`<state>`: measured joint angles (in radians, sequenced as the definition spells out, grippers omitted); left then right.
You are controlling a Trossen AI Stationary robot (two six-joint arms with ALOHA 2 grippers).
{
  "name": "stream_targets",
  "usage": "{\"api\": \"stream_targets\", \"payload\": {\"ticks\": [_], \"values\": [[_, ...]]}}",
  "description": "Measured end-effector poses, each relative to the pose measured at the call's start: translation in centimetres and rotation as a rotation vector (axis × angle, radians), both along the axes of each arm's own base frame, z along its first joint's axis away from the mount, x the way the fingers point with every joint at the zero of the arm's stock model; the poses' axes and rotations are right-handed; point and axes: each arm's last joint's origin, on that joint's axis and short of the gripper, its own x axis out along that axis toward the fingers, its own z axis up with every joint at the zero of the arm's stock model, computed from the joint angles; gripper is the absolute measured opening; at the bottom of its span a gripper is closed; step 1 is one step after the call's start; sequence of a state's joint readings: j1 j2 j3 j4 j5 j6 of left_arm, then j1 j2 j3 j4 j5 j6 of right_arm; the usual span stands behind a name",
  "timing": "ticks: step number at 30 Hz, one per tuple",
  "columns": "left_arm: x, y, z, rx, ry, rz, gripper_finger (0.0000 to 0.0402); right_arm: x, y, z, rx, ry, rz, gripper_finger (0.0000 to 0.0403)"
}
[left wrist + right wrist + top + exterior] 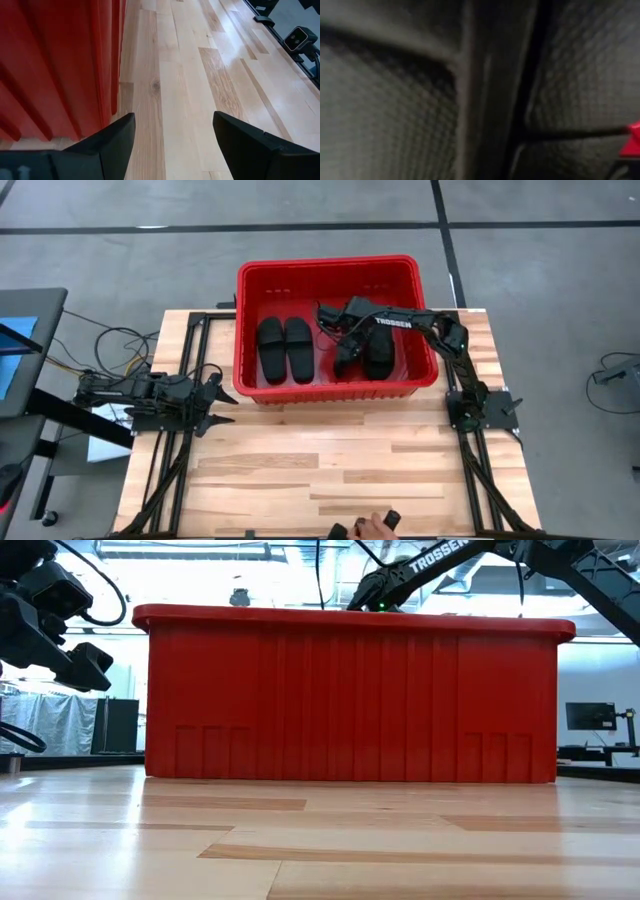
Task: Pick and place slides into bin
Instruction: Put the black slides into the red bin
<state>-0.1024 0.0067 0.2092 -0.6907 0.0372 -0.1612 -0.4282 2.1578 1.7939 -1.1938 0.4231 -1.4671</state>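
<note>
The red bin (338, 387) stands at the table's far middle; it also fills the low view (350, 700). Two black slides (285, 348) lie side by side on its floor at the left. Two more slides (378, 358) lie in its right half, partly hidden by my right arm. My right gripper (340, 330) reaches down into the bin over them; its wrist view shows mostly dark textured rubber (395, 110) up close. My left gripper (172, 135) is open and empty, low over the table beside the bin's left near corner (60, 70).
A person's hand (372, 527) shows at the table's near edge. Cables (120, 345) lie off the table's left side. Bare wooden table (330, 470) stretches in front of the bin. A camera (298, 37) stands at the table's edge.
</note>
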Motion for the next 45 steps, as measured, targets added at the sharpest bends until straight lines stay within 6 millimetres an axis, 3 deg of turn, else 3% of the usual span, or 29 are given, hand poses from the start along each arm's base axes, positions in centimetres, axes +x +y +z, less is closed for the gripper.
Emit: {"api": "stream_targets", "payload": {"ticks": [20, 33, 45], "values": [[0.0, 0.0, 0.0, 0.000, 0.000, 0.000, 0.0258, 0.5, -0.1, -0.2, -0.014, -0.103, -0.118, 0.0075], [0.0, 0.0, 0.0, 0.000, 0.000, 0.000, 0.0258, 0.5, -0.8, -0.1, -0.103, -0.103, -0.138, 0.0200], [0.0, 0.0, 0.0, 0.000, 0.000, 0.000, 0.0258, 0.8, -1.5, 0.7, -0.164, -0.141, -0.129, 0.0220]]}}
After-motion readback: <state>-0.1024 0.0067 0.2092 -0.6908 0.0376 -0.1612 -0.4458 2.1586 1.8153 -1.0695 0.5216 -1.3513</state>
